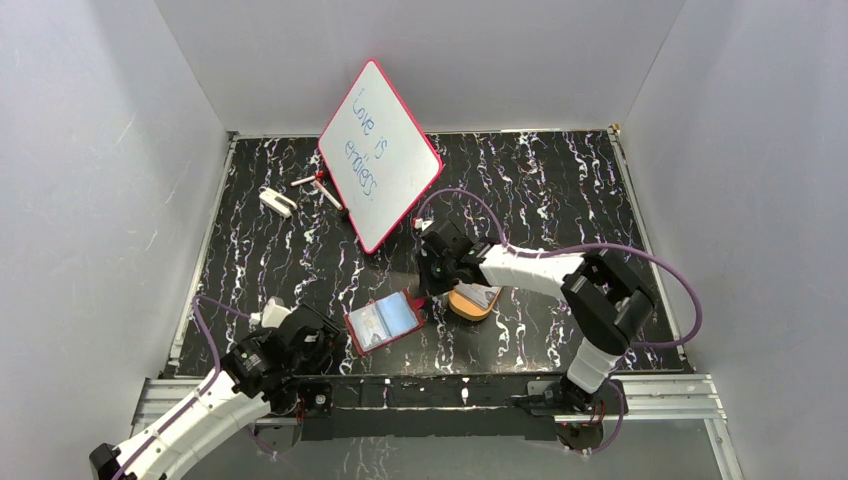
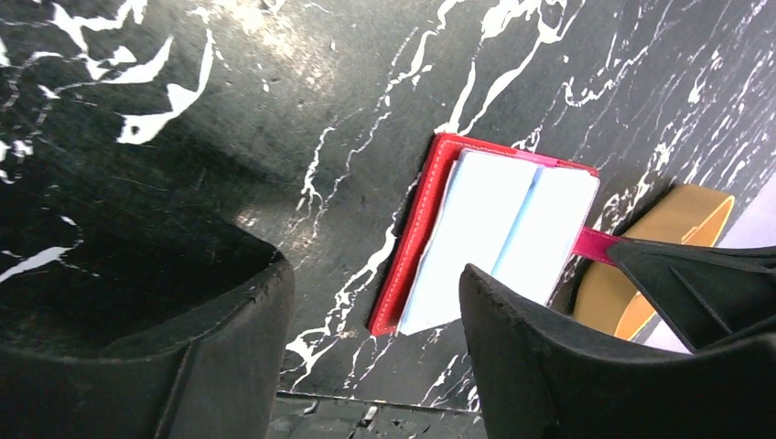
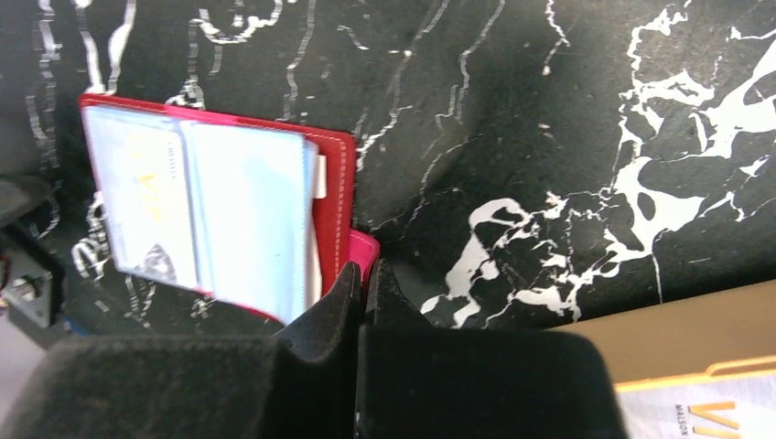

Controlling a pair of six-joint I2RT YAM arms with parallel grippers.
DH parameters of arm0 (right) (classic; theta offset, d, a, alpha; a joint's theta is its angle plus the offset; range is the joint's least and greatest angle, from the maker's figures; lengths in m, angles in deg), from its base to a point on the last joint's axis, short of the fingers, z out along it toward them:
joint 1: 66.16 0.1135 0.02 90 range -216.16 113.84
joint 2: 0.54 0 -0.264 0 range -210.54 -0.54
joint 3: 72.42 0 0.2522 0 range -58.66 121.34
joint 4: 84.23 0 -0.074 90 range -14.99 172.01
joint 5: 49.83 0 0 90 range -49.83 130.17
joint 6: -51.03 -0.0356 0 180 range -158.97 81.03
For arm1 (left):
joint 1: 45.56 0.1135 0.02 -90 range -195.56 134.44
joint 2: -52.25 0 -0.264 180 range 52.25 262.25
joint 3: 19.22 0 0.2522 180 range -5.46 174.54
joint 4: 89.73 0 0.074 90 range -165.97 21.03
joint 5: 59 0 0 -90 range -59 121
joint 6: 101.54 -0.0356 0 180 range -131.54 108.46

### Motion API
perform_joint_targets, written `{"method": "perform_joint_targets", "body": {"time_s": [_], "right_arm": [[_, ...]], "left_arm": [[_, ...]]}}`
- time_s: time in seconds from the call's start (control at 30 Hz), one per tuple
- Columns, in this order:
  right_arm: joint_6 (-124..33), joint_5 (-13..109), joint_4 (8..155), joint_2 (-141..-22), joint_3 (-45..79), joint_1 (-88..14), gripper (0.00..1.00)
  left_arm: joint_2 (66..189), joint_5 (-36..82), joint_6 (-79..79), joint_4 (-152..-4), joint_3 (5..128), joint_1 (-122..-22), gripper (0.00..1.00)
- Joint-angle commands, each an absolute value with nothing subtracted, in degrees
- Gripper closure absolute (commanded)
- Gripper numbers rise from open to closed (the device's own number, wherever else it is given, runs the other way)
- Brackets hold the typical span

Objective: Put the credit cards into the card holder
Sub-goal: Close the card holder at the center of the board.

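The card holder (image 1: 383, 323) (image 2: 499, 233) (image 3: 206, 215) lies open on the black marbled table, its bluish clear sleeves facing up. A pale card with yellow print (image 3: 137, 206) sits in one sleeve. My right gripper (image 1: 429, 289) (image 3: 364, 274) is shut on the holder's pink snap tab (image 2: 595, 243) at its right edge. One whitish credit card (image 1: 481, 294) (image 3: 700, 412) lies in the orange-tan tray (image 1: 468, 306) (image 3: 695, 329) just right of that gripper. To the left of the holder, my left gripper (image 1: 304, 336) (image 2: 373, 274) stands open, nothing between its fingers.
A red-framed whiteboard (image 1: 380, 155) with writing leans at the back centre. A white eraser (image 1: 277, 201) and a marker (image 1: 322, 188) lie to its left. The table's near edge (image 2: 366, 402) is close below the left gripper.
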State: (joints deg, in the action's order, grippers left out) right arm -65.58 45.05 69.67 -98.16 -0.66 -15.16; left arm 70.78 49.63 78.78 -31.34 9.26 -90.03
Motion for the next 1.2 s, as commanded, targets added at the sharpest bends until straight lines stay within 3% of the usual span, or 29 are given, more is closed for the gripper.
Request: {"method": "perform_joint_targets", "body": {"time_s": [0.0,0.53,0.8,1.17], "right_arm": [[-66.3,49.0,70.7,-92.3,-0.7,-15.4,1.00],[-68.0,51.9,74.4,-91.8,-4.9,-15.4,1.00],[-68.4,54.0,76.1,-92.3,-5.9,-15.4,1.00],[-69.8,56.1,78.3,-93.2,-7.2,-15.2,1.00]], "left_arm": [[71.2,47.6,76.8,-33.1,9.9,-90.2,0.35],[87.8,38.2,74.2,-57.9,2.5,-90.1,0.39],[82.0,37.6,71.8,-65.7,-0.4,-90.1,0.54],[81.8,37.7,66.2,-75.4,-0.1,-90.1,0.53]]}}
